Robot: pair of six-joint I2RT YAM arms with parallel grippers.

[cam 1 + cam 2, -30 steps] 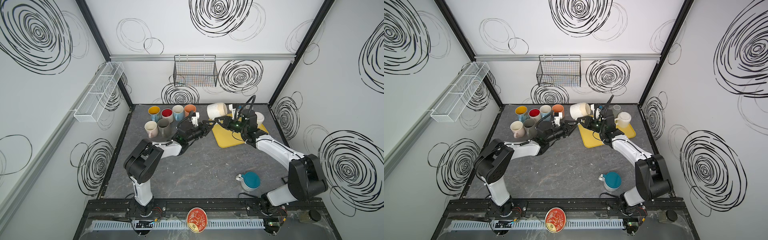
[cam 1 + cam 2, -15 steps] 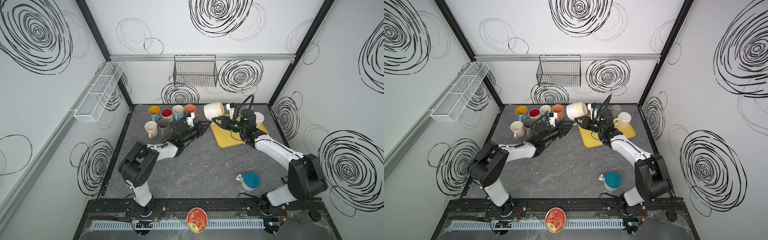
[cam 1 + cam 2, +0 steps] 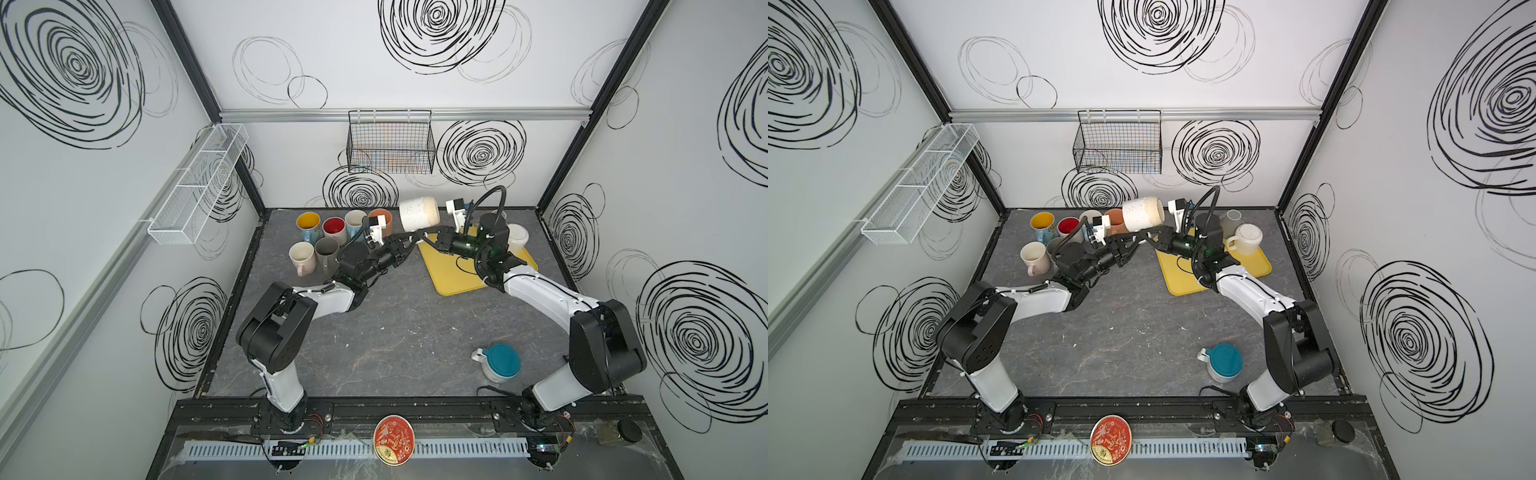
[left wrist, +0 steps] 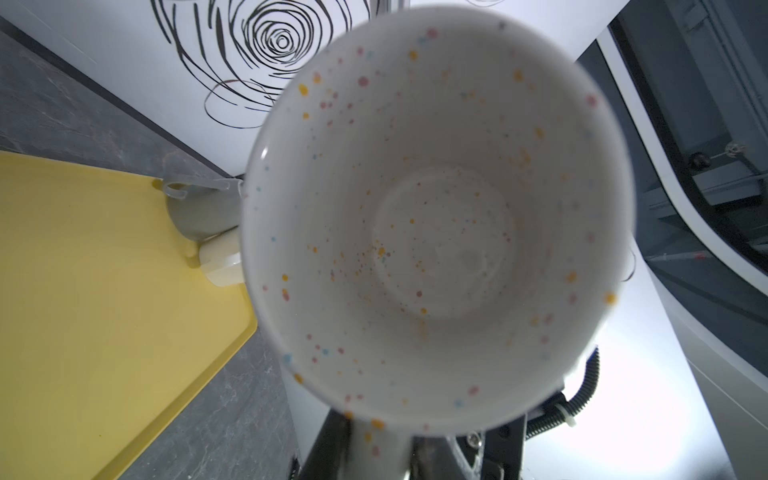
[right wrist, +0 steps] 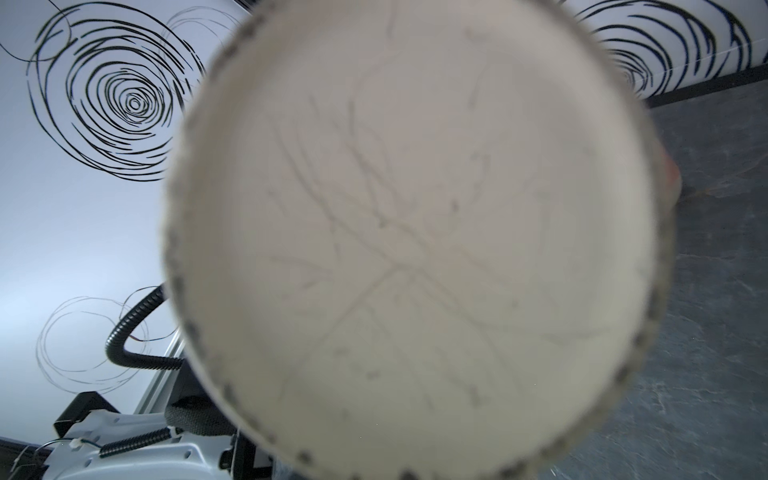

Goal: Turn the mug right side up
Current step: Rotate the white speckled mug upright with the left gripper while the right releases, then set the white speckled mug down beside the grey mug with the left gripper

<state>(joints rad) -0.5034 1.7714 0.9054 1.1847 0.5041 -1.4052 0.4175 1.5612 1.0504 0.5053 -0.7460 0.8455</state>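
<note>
Clamping the sideways mug (image 3: 417, 214), left gripper (image 3: 409, 240) and right gripper (image 3: 428, 237) meet beside upright mugs (image 3: 333, 226).

Your enclosure: white walls (image 3: 374, 62) with black spirals, grey marbled floor (image 3: 395, 332) — black wire basket (image 3: 390, 145) on rear wall, white mesh shelf (image 3: 195, 187) left.

The white speckled mug (image 3: 417, 214) (image 3: 1142, 213) hangs in the air on its side above the table's (image 3: 395, 332) far edge, around 12 o'clock. Its open mouth, flecked pink, yellow and blue inside, faces 9 o'clock. Its scuffed flat base faces 3 o'clock.
</note>
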